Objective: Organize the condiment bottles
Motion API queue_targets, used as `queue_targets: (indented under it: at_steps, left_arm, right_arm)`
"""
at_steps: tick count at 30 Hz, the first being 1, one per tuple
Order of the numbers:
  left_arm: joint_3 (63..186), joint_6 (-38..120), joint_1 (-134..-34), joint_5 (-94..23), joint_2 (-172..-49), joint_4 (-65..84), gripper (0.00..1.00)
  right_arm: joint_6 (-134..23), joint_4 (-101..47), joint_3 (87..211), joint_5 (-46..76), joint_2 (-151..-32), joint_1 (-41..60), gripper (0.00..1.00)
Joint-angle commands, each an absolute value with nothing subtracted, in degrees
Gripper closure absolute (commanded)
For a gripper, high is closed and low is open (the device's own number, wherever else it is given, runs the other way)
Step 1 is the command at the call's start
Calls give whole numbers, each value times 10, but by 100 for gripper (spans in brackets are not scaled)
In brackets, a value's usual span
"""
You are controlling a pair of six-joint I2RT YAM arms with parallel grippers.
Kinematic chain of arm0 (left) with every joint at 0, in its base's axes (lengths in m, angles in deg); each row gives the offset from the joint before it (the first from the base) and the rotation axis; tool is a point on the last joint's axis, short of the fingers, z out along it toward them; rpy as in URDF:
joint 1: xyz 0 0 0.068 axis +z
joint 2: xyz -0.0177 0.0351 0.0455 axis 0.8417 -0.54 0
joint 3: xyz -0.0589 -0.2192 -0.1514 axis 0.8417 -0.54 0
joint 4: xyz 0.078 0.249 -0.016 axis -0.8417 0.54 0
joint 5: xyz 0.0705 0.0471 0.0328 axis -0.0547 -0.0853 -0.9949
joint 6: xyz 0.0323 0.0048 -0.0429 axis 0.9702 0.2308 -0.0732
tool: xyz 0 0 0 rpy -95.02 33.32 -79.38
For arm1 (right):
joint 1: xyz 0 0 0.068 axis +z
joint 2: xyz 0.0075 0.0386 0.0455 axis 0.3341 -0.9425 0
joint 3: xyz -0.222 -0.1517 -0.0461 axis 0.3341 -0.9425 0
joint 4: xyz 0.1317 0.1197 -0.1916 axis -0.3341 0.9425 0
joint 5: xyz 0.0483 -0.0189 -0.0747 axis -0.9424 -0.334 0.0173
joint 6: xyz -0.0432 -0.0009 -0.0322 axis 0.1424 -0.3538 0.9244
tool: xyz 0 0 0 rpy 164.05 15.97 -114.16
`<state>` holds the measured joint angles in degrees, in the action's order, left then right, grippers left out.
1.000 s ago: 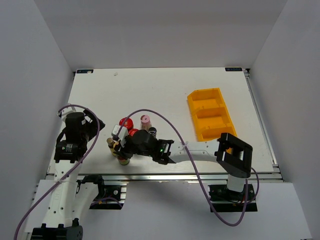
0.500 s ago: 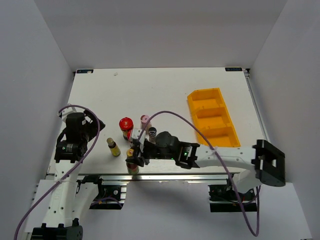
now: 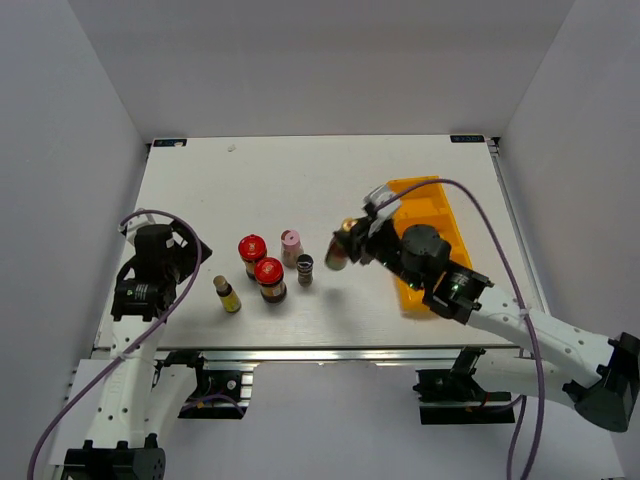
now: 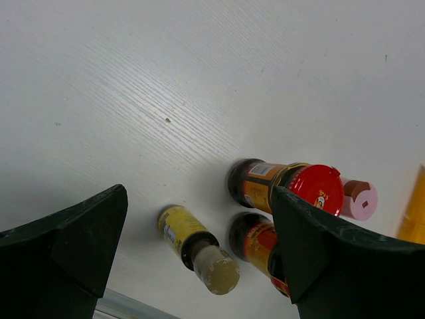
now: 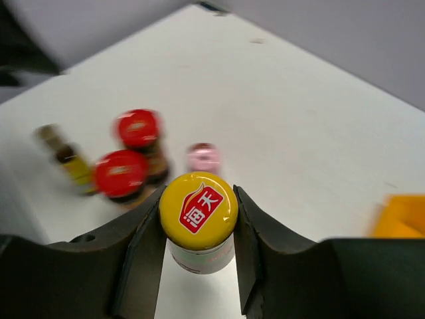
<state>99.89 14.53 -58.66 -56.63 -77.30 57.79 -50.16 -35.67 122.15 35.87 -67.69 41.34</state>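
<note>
- Gaping wide, the left tool (image 4: 197,195) hangs over the left near part of the table (image 3: 300,180), with nothing between its fingers.
- Just right of it the brown bottle (image 3: 227,294) stands upright on the table, apart from the rest. It is slim, with a yellow label and a pale cap.
- Next come two red-lidded jars, both upright: the far jar (image 3: 252,250) and the near jar (image 3: 269,277), close together. In the left wrist view the near one is partly hidden behind a finger.
- The pink bottle (image 3: 291,243) stands just right of the far jar.
- The shaker (image 3: 305,268) stands just near-side of the pink bottle and right of the near jar.
- Right of this cluster, the right tool (image 3: 348,245) is clamped on the sauce bottle (image 5: 198,212). Its two fingers press on either side, just under the yellow cap with the red mark.
- The sauce bottle looks lifted off the table and tilted in the top view, between the shaker and the tray.
- The yellow tray (image 3: 408,184) lies on the table's right side, with the right arm crossing over its near end.
</note>
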Motion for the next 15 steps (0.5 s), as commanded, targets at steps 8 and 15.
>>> queue_targets:
  at_steps: [8, 15]
  left_arm:
    - [998, 133, -585, -532, -803, 567, 2]
    - [1038, 156, -585, -541, -822, 609, 2]
  right_arm:
    - [-440, -383, 1282, 417, -661, 153, 98]
    - [-477, -389, 1362, 277, -787, -18, 100]
